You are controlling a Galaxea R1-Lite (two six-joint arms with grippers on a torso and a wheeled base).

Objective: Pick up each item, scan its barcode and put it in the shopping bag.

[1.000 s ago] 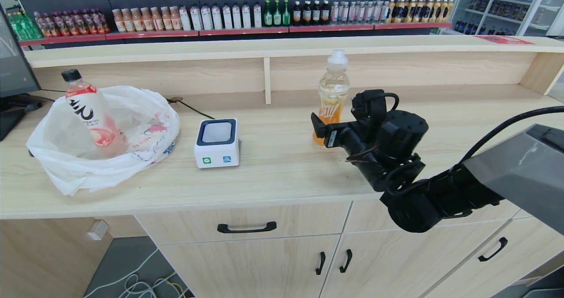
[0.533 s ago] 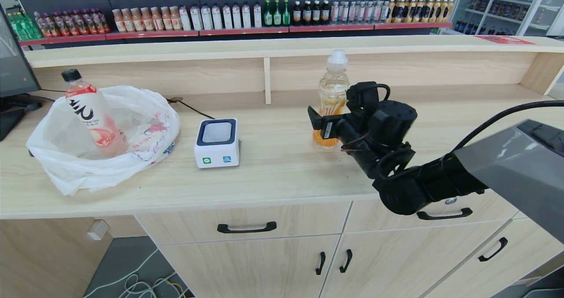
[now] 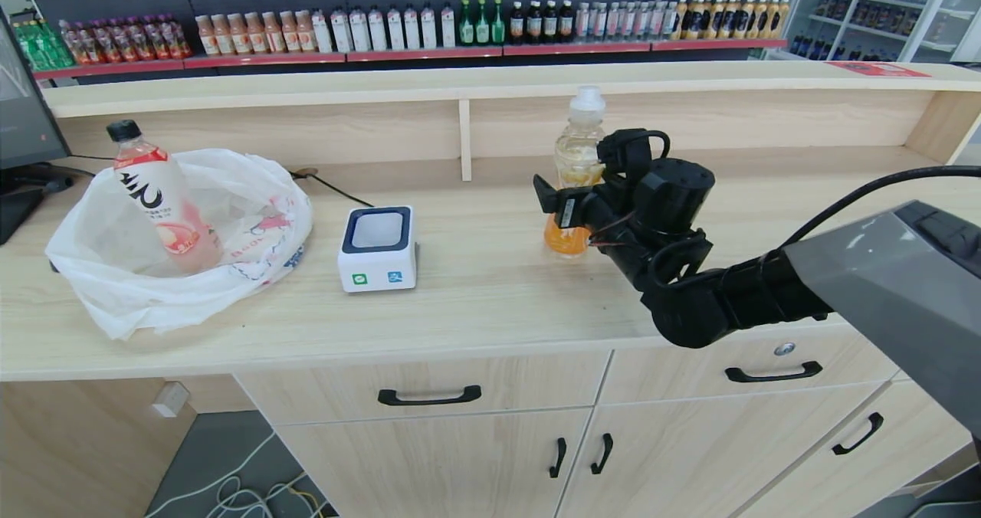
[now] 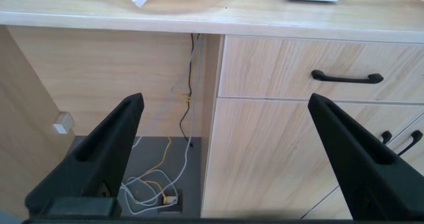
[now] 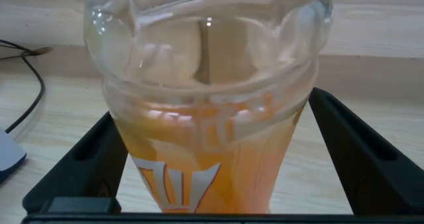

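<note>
An orange drink bottle point(image 3: 576, 150) with a white cap stands upright on the wooden counter point(image 3: 475, 303), right of the middle. My right gripper point(image 3: 573, 196) is open, and its two fingers flank the bottle's lower body point(image 5: 205, 164) with the bottle between them. In the right wrist view the right gripper point(image 5: 215, 108) shows a finger on each side of the bottle. A white shopping bag point(image 3: 253, 219) lies at the counter's left with a pink drink bottle point(image 3: 157, 196) leaning in it. The white scanner point(image 3: 378, 248) sits between bag and orange bottle. My left gripper point(image 4: 225, 98) hangs open in front of the counter edge.
A raised back ledge point(image 3: 490, 81) runs behind the counter. A dark monitor point(image 3: 23, 112) stands at the far left, and a cable point(image 3: 337, 190) runs behind the scanner. Cabinet drawers and doors with black handles point(image 3: 429, 397) are below. Loose cables point(image 4: 159, 184) lie on the floor.
My right arm has moved forward toward the back ledge, bringing its open fingers around the orange bottle. Bag, pink bottle and scanner have not moved.
</note>
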